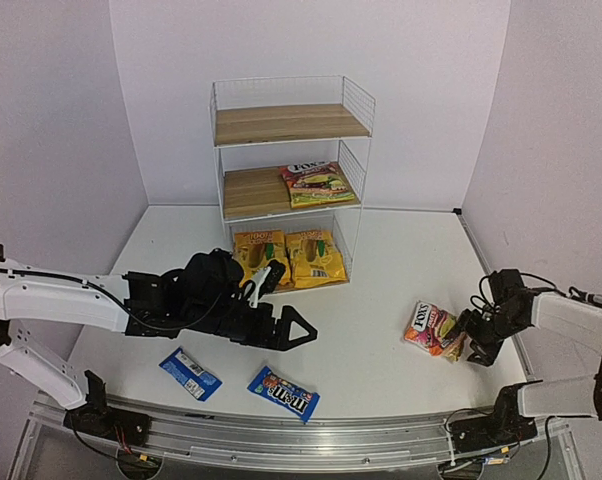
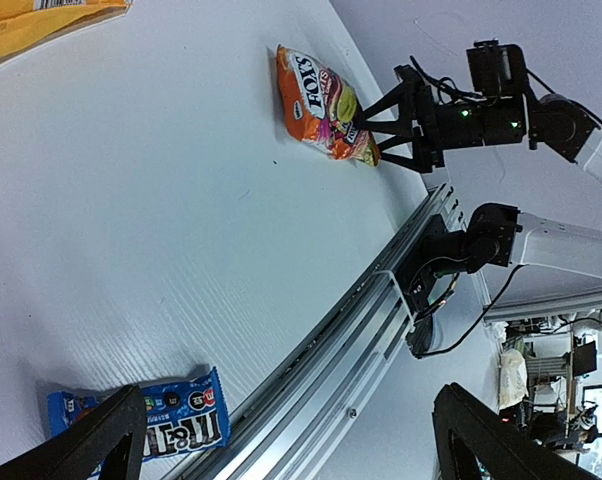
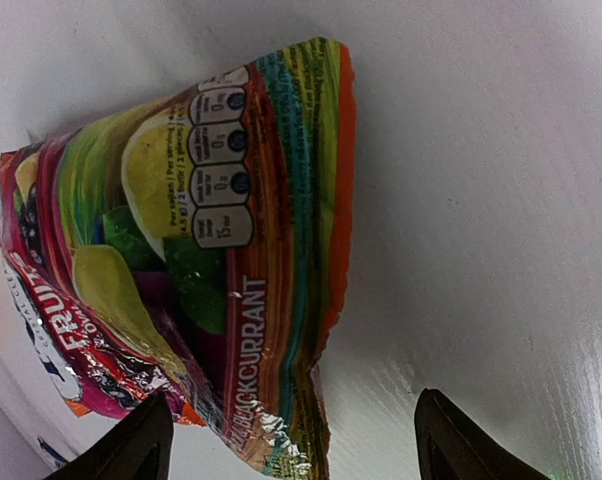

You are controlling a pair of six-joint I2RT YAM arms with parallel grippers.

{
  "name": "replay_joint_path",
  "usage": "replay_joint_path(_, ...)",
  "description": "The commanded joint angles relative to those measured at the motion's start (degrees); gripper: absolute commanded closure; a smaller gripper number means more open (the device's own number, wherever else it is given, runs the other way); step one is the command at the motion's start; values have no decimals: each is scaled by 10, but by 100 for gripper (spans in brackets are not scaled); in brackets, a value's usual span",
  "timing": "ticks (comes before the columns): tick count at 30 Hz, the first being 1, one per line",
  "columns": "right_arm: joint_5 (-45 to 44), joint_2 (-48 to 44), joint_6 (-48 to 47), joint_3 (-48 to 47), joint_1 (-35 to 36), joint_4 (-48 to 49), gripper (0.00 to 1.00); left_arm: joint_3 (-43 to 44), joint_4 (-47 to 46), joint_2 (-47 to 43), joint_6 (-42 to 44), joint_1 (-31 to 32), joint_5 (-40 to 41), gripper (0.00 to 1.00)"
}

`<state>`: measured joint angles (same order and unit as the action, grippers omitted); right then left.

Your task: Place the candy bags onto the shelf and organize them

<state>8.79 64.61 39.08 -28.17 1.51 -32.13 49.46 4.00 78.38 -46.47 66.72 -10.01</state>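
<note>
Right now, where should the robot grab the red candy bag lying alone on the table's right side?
Pinch the thin crimped end of the red bag, the end facing the right gripper, coming in low from the right. It lies flat with a puffy middle, so the sealed end probably fits open jaws best.

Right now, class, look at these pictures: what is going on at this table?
Two robot arms are stocking candy bags on a white wire shelf. Two yellow bags sit on its bottom board, one red-pink bag on the middle board. The right pincer, open, is at the end of a second red-pink bag on the table. The left pincer hangs open and empty before the shelf. Two blue packets lie near the table's front edge.
</note>
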Motion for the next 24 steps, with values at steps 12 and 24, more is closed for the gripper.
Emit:
replay_joint_path(12, 156, -7, 5, 78, -45, 242, 90, 29, -57, 40, 4, 1, -2, 0)
replay_joint_path(24, 338, -193, 114, 17, -23, 241, 100, 47, -193, 117, -62, -5, 13, 0)
